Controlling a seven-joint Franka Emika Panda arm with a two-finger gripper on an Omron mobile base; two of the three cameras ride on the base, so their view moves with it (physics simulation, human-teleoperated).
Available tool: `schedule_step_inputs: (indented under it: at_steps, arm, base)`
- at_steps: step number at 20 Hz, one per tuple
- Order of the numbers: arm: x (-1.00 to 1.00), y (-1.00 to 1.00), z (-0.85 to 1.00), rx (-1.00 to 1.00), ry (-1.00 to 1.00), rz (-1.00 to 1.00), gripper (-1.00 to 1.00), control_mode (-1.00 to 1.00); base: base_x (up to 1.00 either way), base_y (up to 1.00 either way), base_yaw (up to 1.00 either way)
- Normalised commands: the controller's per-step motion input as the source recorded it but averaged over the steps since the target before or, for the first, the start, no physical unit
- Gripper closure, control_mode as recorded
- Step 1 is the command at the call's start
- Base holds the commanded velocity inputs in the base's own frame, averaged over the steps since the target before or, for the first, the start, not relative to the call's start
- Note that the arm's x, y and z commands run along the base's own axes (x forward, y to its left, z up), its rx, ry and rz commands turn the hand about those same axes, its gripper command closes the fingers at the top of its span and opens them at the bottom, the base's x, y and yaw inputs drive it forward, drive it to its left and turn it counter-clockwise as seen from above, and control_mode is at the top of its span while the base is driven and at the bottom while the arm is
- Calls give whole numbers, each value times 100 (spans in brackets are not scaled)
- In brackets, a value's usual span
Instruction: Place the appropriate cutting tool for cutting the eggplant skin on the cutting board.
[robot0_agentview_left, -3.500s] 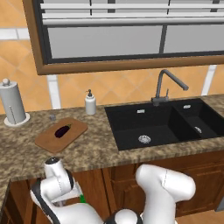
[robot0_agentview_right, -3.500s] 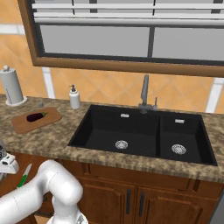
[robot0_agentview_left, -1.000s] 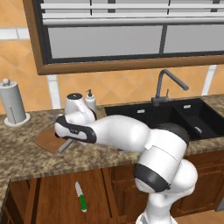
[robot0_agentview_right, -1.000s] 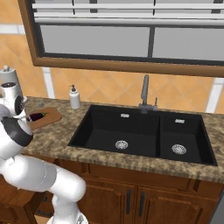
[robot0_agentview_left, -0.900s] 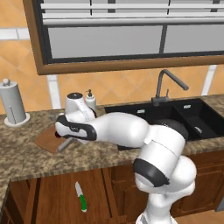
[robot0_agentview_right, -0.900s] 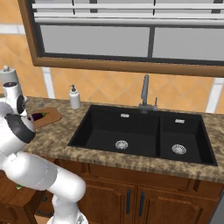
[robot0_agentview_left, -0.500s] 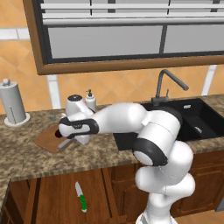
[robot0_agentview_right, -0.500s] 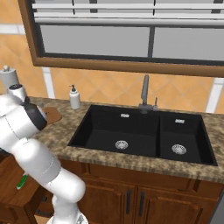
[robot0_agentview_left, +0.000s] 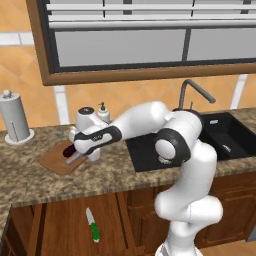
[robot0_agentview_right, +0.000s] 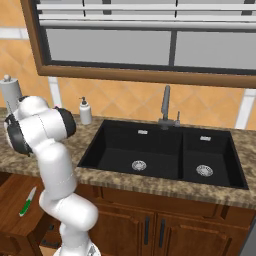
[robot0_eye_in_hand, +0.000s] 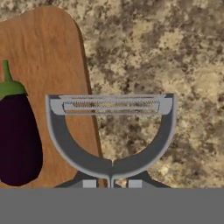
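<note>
The peeler (robot0_eye_in_hand: 111, 131) sits clamped in the claw (robot0_eye_in_hand: 111, 183), its Y-head straddling the cutting board's (robot0_eye_in_hand: 48, 65) edge and the speckled worktop (robot0_eye_in_hand: 166, 52), beside the eggplant (robot0_eye_in_hand: 17, 135) lying on the board. A green-handled knife (robot0_agentview_left: 91, 226) lies in the open drawer.

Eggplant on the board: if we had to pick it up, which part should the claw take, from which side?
Probably the fat purple belly of the eggplant, not the thin green stem end. It lies flat on the cutting board along the board's length, so come straight down with the claw closing across its narrow width. The claw is shut on the peeler, which straddles the board's edge, so that goes down first.
</note>
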Motion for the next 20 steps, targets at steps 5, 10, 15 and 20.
schedule_step_inputs:
  at_steps: [5,10,15,20]
  arm:
    - [50,33,-15,0,0,0,100,-100]
    - [45,34,-7,0,0,0,100,-100]
    - [23,12,-9,0,6,0,100,-100]
    - [1,0,-16,0,5,0,100,-100]
  base:
    - [0,0,0]
    - [0,0,0]
    - [0,0,0]
    - [0,0,0]
